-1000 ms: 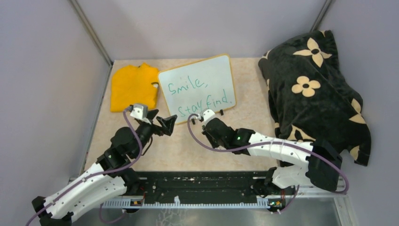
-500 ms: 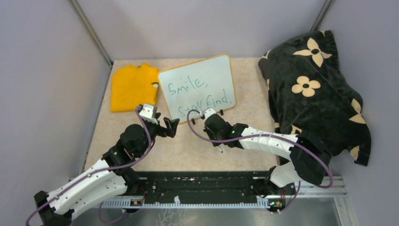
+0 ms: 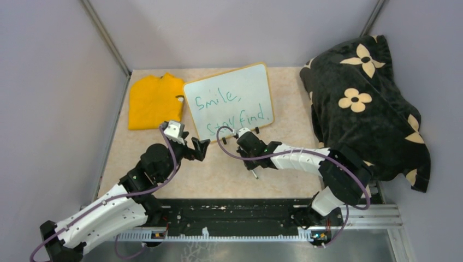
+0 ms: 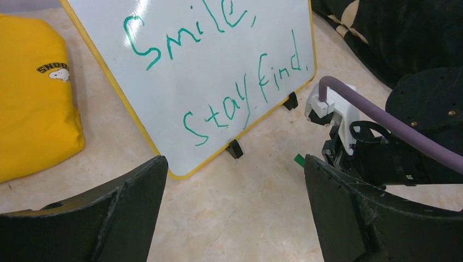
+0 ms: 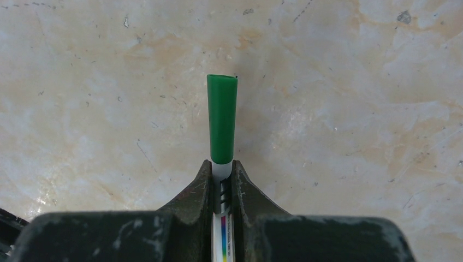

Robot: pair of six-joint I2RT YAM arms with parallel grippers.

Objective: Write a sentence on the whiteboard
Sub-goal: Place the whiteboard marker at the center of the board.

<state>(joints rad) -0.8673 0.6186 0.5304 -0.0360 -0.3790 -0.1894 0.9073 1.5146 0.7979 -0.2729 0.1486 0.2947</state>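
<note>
The right wrist view shows the green-ended marker point(image 5: 221, 117) clamped in the narrow right jaws, just in front of the whiteboard point(image 3: 229, 98). The whiteboard stands on the bench point(image 3: 218, 174), long axis left to right, face to the arms, its sentence point(image 3: 232, 109) running along it in two lines. The left jaws gape wide, holding nothing, before its left corner.
</note>
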